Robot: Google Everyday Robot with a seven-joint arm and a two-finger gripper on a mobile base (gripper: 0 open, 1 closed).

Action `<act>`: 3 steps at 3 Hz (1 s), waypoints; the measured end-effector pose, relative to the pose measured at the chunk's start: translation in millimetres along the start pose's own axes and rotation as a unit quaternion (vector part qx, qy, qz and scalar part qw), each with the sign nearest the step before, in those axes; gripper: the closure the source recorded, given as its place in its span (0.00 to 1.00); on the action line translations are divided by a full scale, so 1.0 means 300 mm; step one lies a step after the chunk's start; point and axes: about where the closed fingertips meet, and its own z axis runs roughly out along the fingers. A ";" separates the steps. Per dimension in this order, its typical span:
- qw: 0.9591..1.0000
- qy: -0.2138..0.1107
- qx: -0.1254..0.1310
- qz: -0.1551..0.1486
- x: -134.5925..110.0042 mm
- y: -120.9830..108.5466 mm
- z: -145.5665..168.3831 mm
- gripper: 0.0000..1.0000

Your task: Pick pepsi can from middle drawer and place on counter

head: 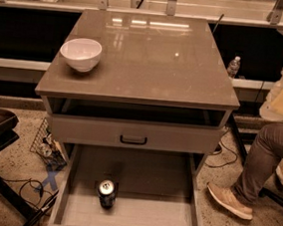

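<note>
Speckled terrazzo floor, a long shelf run behind, and one grey-brown cabinet filling the middle of the view.

Pepsi can: upright on the floor of the middle drawer, silver top and pull tab facing up, dark blue body below. It sits left of the drawer's centre, near the 6 o'clock edge of the scene, clear of both side walls. Drawer pulled fully out toward the viewer; low walls at 3 and 9 o'clock of the can, bare grey floor around it.

Above the can, at 12 o'clock: a closed drawer front with a dark bar handle. Above that, an open dark slot under the top slab.

Counter: glossy, reflecting ceiling lights near its far edge. White bowl stands on it toward 10 o'clock, near the left edge, well apart from the can.

Gripper: its position and finger state cannot be told from this view.

Outward: wire basket with clutter on the floor at 9 o'clock of the cabinet, dark cables beside it. Seated person's leg and tan shoe at 3 o'clock. Plastic water bottle on the low shelf at 2 o'clock.
</note>
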 end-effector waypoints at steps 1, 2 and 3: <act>1.000 0.000 0.000 0.000 0.000 0.000 0.000 0.00; 1.000 -0.027 0.007 0.014 0.003 0.035 0.020 0.00; 0.996 -0.056 0.044 0.047 0.137 0.130 0.008 0.00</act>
